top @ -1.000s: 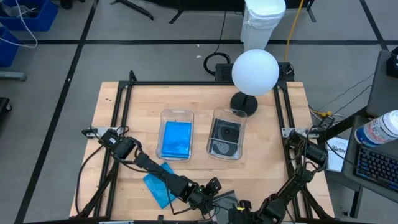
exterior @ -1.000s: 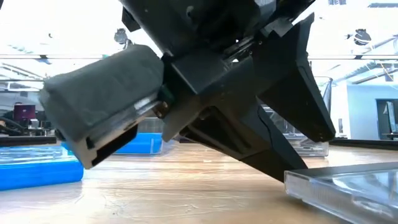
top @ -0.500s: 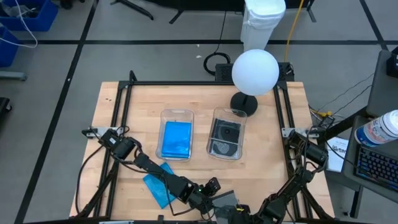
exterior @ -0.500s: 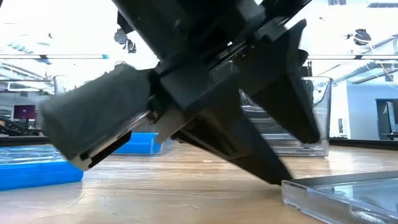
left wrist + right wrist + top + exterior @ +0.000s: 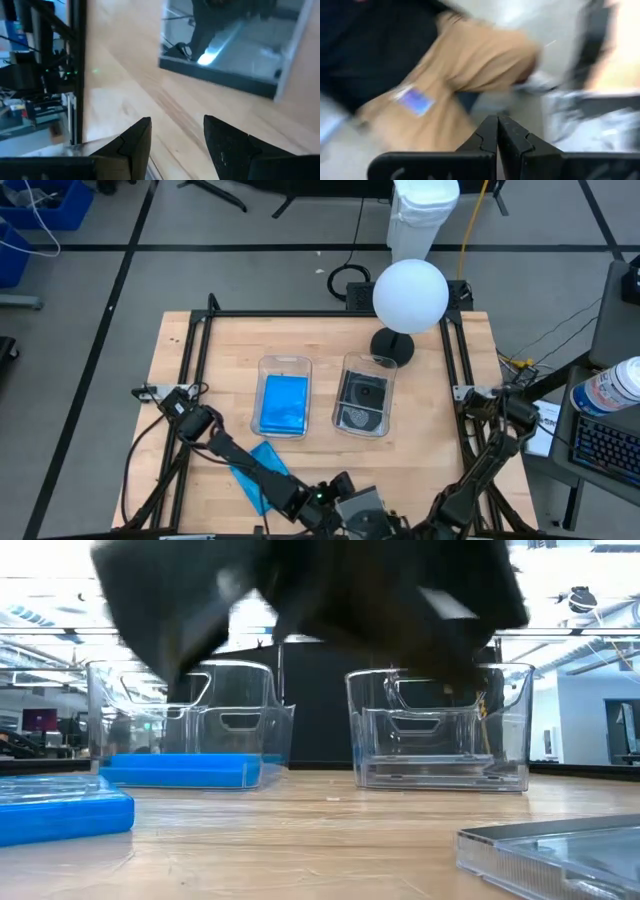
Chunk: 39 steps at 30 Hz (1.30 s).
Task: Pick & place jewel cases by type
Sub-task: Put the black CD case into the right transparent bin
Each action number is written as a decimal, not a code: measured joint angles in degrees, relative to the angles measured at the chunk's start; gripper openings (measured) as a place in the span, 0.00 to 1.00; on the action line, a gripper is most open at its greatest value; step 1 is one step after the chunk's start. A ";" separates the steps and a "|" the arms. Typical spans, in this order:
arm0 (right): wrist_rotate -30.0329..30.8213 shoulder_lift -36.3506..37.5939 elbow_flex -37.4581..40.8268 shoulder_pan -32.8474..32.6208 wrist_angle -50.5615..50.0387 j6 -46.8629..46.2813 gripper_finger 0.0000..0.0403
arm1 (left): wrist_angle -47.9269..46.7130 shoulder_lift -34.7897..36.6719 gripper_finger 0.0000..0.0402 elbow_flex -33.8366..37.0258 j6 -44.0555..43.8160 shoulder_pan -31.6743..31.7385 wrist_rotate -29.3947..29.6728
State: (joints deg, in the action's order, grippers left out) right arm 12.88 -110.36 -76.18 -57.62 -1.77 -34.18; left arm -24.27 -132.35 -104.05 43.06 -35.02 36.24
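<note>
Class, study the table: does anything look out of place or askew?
Two jewel cases lie outside the bins: a blue case lies skewed at the near edge beside the left arm, and a clear case lies loose near the front. Otherwise the blue bin and disc bin look orderly.

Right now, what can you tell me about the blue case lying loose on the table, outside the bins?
The loose blue case is a thin, flat, rectangular case of bright blue plastic, closed as far as shows. It lies flat on the wooden table, turned at an angle, near the front edge and in front of the left bin. The left arm crosses over it; nothing grips it.
</note>
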 joint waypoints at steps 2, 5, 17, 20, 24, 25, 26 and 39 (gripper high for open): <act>7.33 1.13 0.00 -0.69 -2.35 1.76 0.00 | -1.46 0.02 0.46 -2.21 -2.75 -0.04 -0.19; 13.85 1.10 0.00 -1.59 -4.06 6.46 0.00 | -4.31 0.07 0.46 -4.62 -7.51 -0.02 -0.22; 22.80 -6.60 -12.61 -1.25 -5.15 24.06 0.05 | -15.96 0.78 0.46 -5.42 -17.62 -0.31 -0.58; 21.82 -11.61 -23.09 -1.76 -12.61 24.61 0.11 | -19.91 2.00 0.46 -5.42 -22.54 -0.63 -0.83; 27.19 -19.36 -38.35 -2.33 -28.76 24.86 0.20 | -21.35 2.81 0.46 -5.44 -26.67 -0.85 -2.71; 28.73 -20.99 -42.03 -2.59 -33.02 23.61 0.23 | -21.41 2.89 0.46 -5.40 -27.28 -0.93 -2.89; 29.74 -22.23 -45.24 -2.90 -36.73 22.20 0.25 | -21.22 2.92 0.46 -5.40 -27.60 -1.01 -3.06; 25.85 -32.35 -52.28 -1.73 -43.07 10.92 0.52 | -23.42 2.99 0.46 -5.40 -35.34 -1.72 -9.19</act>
State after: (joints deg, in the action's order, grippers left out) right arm 38.73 -142.71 -128.46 -59.35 -44.84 -23.26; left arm -47.69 -129.36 -109.45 7.72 -36.75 27.05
